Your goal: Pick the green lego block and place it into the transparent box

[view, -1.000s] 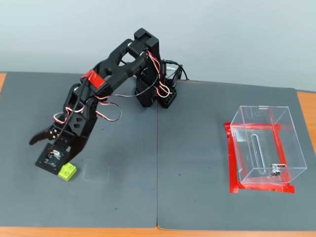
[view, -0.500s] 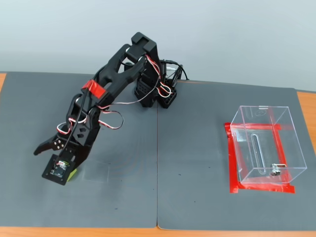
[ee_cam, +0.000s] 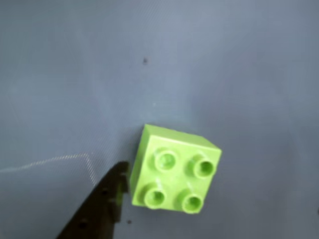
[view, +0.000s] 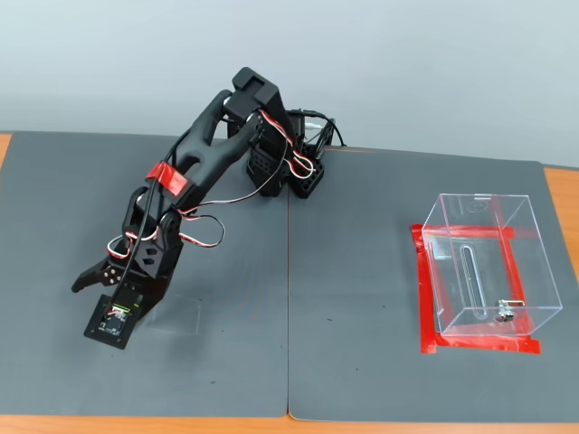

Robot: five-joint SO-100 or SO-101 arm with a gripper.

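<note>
Gripper (view: 95,303) (jaws apart), over green lego block (ee_cam: 175,171)

Black arm (view: 194,154), red tape band (view: 164,174), red-white-black cables (view: 201,226).

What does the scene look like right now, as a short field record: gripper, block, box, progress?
gripper: gripper low over the left mat, jaws spread
block: green lego block studs up on the grey mat, one dark fingertip right beside its left edge in the wrist view; hidden by the arm in the fixed view
box: transparent box empty, upright on red tape, far right
progress: block not yet gripped
</note>
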